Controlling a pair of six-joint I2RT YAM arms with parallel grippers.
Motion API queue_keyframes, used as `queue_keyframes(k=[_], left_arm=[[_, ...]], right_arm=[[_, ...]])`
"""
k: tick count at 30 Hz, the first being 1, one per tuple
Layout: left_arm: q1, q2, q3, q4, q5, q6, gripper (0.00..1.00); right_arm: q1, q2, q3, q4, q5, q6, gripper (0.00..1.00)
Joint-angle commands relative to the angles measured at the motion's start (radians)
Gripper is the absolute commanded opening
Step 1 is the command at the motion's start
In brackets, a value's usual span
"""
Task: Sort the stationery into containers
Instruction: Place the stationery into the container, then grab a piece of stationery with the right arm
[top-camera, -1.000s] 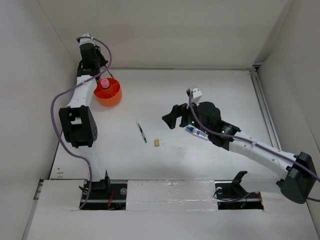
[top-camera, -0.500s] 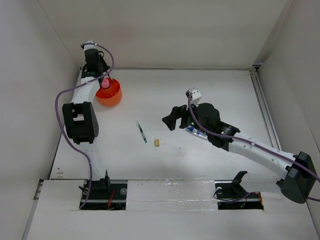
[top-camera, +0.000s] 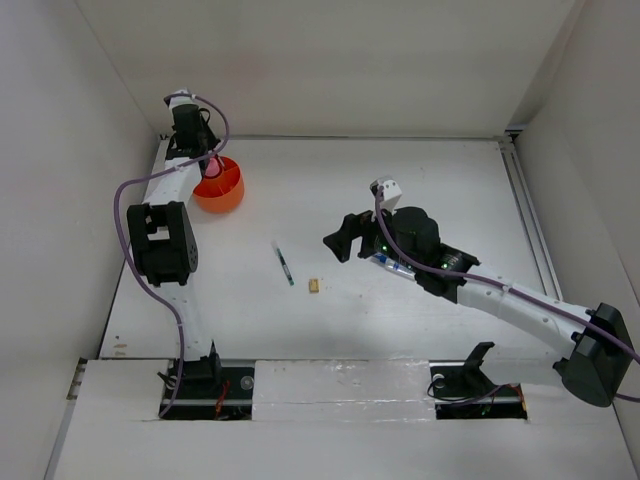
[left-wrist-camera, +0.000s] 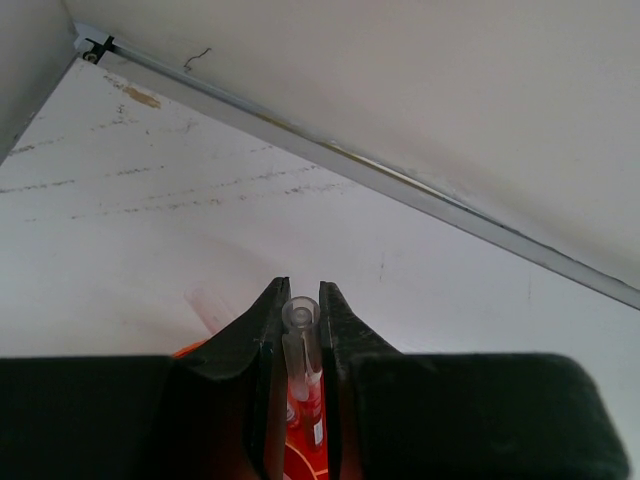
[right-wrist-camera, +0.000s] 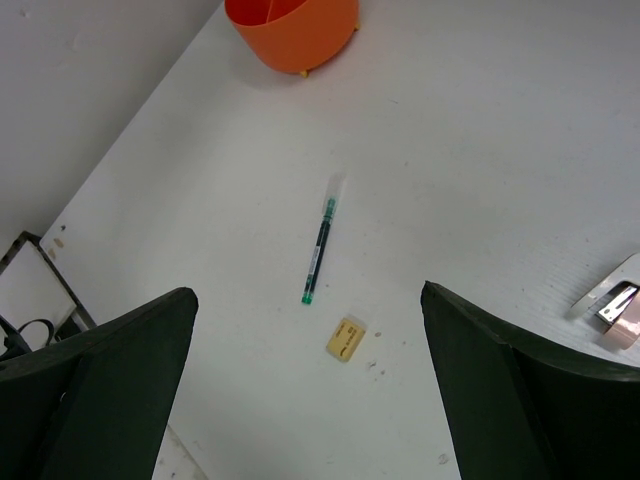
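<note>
The orange tub (top-camera: 228, 190) stands at the back left. My left gripper (top-camera: 207, 163) hangs over its far-left rim, shut on a red pen with a clear end (left-wrist-camera: 300, 335); the tub's orange inside (left-wrist-camera: 303, 458) shows below between the jaws. A pink cap (top-camera: 215, 163) sticks up beside the gripper. A dark pen with green ends (top-camera: 285, 264) and a tan eraser (top-camera: 315, 286) lie mid-table; both show in the right wrist view, the pen (right-wrist-camera: 319, 250) and the eraser (right-wrist-camera: 346, 339). My right gripper (top-camera: 343, 237) is open and empty above them. A clear blue-capped tube (top-camera: 393, 265) lies under the right arm.
The back wall and its metal rail (left-wrist-camera: 400, 180) run close behind the left gripper. The left wall is near the tub. The tub also shows at the top of the right wrist view (right-wrist-camera: 292, 25).
My left gripper has moved down over the tub, with the red pen in it. The right arm has barely moved.
</note>
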Motion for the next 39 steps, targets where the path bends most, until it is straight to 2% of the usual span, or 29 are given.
queue_keyframes(k=[1,2,5,6,9,14,18,19,21,23,29,31,34,37,38,39], left_arm=[[0.0,-0.024,-0.002,0.048,-0.005,0.001,0.04],[0.0,-0.024,-0.002,0.048,-0.005,0.001,0.12],[0.0,-0.043,-0.021,0.048,-0.005,0.001,0.25],[0.0,-0.053,-0.021,0.059,-0.005,0.001,0.32],[0.0,-0.063,-0.031,0.059,0.006,0.001,0.39],[0.0,-0.14,-0.044,0.07,0.006,-0.02,0.43],[-0.009,-0.243,-0.029,0.091,0.018,-0.032,0.59],[-0.019,-0.259,-0.013,0.075,0.018,-0.032,0.68],[-0.032,-0.297,0.057,0.038,0.018,-0.032,0.78],[-0.032,-0.316,0.115,-0.037,0.007,-0.032,1.0],[-0.032,-0.372,0.367,-0.296,-0.003,-0.091,1.0],[-0.032,-0.383,0.45,-0.378,-0.048,-0.121,1.0],[-0.009,-0.449,0.45,-0.493,-0.011,-0.218,1.0],[0.004,-0.61,0.218,-0.438,0.035,-0.316,1.0],[0.004,-0.659,0.058,-0.4,0.058,-0.339,1.0],[0.004,-0.755,-0.018,-0.354,0.082,-0.36,1.0]], right_arm=[[0.01,-0.021,0.001,0.034,0.002,0.008,1.0],[0.01,-0.021,0.001,0.034,0.002,0.008,1.0],[0.01,-0.021,0.001,0.034,0.002,0.008,1.0],[0.01,-0.021,0.001,0.034,0.002,0.008,1.0],[0.01,-0.021,0.001,0.034,0.002,0.008,1.0],[0.01,-0.011,0.012,0.034,-0.008,-0.001,1.0],[0.02,0.105,0.088,0.003,-0.02,-0.058,1.0],[0.03,0.138,0.116,-0.021,-0.006,-0.076,1.0],[0.044,0.208,0.209,-0.104,0.018,-0.099,1.0],[0.055,0.313,0.273,-0.177,0.043,-0.108,1.0],[0.124,0.547,0.495,-0.306,0.115,-0.138,0.92],[0.153,0.598,0.537,-0.353,0.158,-0.138,0.85],[0.174,0.679,0.57,-0.362,0.21,-0.138,0.76],[0.185,0.739,0.6,-0.362,0.21,-0.128,0.76],[0.194,0.753,0.6,-0.362,0.21,-0.128,0.76],[0.194,0.767,0.624,-0.362,0.219,-0.128,0.75]])
